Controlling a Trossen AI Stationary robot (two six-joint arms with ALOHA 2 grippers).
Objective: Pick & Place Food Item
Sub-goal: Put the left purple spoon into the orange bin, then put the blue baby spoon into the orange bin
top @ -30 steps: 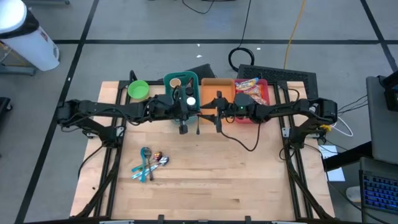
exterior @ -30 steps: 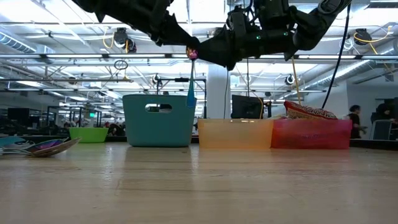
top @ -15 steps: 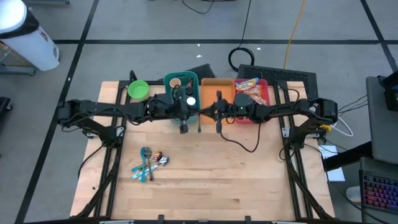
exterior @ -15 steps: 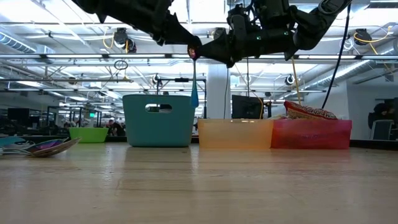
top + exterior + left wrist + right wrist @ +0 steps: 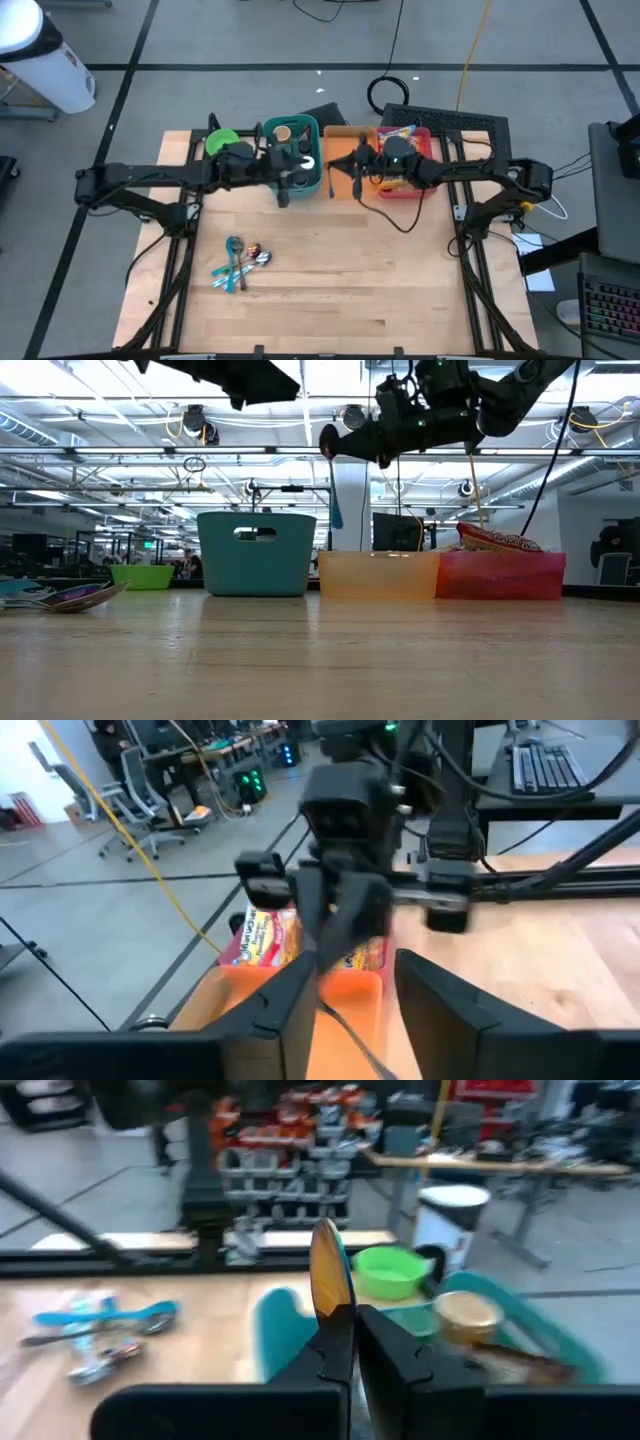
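Right end effector (image 5: 330, 444) is clenched on a blue spoon (image 5: 337, 510) hanging above the gap between the teal bin (image 5: 256, 553) and orange bin (image 5: 378, 574). You're in the carry step; next, lower it into a bin. Left end effector (image 5: 283, 186), fingers parted and empty, has released the spoon and pulled back left since a second ago.

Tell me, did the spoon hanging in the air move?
Yes. In the low view the spoon has shifted right, from in front of the teal bin to above the orange bin, held by the right gripper.
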